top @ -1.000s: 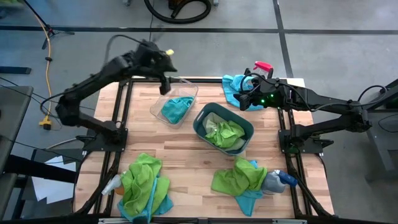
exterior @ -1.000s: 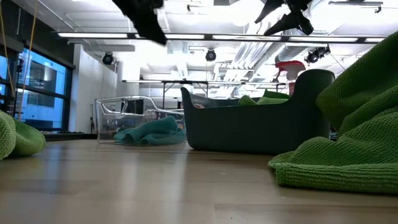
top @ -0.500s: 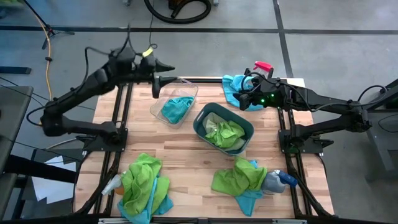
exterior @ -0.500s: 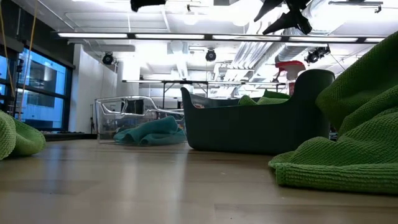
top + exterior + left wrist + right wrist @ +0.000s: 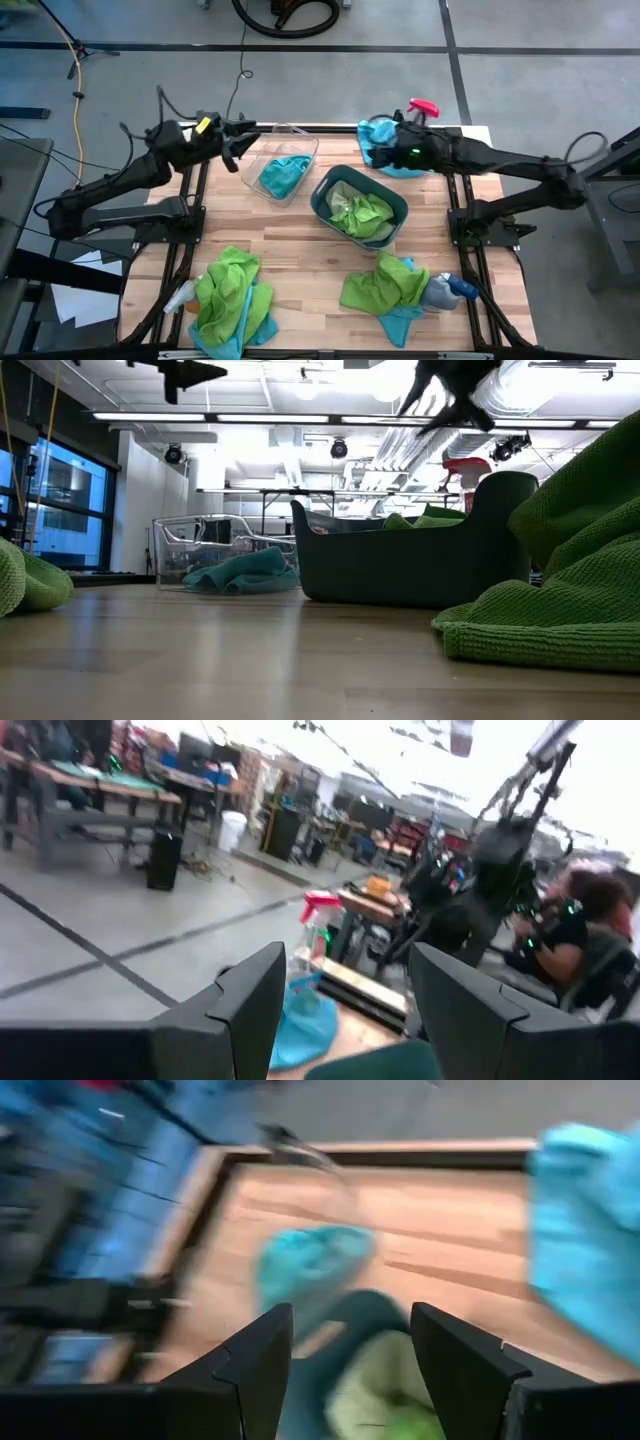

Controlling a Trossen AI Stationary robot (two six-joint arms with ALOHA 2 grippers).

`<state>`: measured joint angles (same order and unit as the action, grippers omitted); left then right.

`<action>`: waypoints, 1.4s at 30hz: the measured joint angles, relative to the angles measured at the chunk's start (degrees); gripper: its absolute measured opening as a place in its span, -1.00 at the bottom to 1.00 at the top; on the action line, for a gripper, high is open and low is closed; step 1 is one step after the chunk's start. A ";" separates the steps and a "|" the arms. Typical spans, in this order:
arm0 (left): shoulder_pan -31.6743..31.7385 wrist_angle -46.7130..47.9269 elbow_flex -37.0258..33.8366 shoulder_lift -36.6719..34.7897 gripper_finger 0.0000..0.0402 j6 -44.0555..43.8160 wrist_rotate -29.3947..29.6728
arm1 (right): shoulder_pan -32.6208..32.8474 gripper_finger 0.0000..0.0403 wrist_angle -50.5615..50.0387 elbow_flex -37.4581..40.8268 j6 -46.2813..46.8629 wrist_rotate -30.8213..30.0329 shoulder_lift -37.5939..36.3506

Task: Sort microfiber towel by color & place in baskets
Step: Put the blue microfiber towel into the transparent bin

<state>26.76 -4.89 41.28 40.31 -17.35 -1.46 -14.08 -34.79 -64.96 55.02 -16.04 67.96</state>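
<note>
One turquoise towel lies in the clear basket near the table's far edge, and lime green towels fill the dark teal-grey basket just beside it, at the middle of the table. A loose turquoise towel sits at the far right corner by a spray bottle with a pink top. Two mixed green and blue heaps wait along the near edge, one at the left and one at the right.

I can read no brand, label or writing anywhere.

The left gripper hangs over the table's far left edge, beside the clear basket, its fingers apart and empty. The right gripper is over the loose turquoise towel at the far right corner, fingers spread, holding nothing.

From table height the clear basket's see-through wall shows the towel inside, while the dark basket hides all but the green tops. The left wrist view alone shows a person seated beyond the table.
</note>
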 joint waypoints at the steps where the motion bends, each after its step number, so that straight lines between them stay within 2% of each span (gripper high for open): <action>1: 0.00 -0.17 0.00 -0.63 0.00 0.30 0.50 | -0.99 0.01 -1.98 -0.91 0.05 0.01 2.08; 3: 0.02 -0.25 0.00 -1.60 0.00 1.37 0.76 | -2.92 0.01 -7.34 -3.02 0.22 -0.89 6.53; 5: 0.07 -0.21 0.00 -2.30 0.00 2.33 0.82 | -4.53 0.01 -12.28 -4.79 1.10 -4.42 10.82; 9: 0.07 0.42 0.00 -3.24 0.00 2.47 0.87 | -6.88 0.01 -17.82 -5.14 11.28 -13.70 17.29; 11: 0.07 1.42 0.00 -3.68 0.00 2.44 0.50 | -8.01 0.01 -17.80 -3.99 16.31 -15.00 19.66; 16: 0.07 5.07 0.00 -4.71 0.00 2.41 0.25 | -10.52 0.01 -17.67 -0.77 23.41 -12.01 25.83; 21: 0.07 7.62 0.00 -5.72 0.00 1.46 0.22 | -13.86 0.01 -17.00 0.73 26.98 -11.93 29.11; 29: 0.07 8.15 0.00 -6.03 0.00 1.02 0.19 | -18.20 0.01 -13.36 0.75 25.51 -9.66 34.27; 39: 0.07 8.11 0.00 -6.01 0.00 0.19 0.16 | -19.70 0.01 -9.21 0.75 21.55 -5.22 39.34; 42: 0.11 8.11 0.00 -6.01 0.00 -0.59 0.16 | -19.70 -0.06 -8.65 0.73 19.12 -4.67 40.33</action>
<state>26.87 3.22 41.28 34.30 -17.94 -1.30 -33.78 -43.44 -64.22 74.14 -20.71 108.29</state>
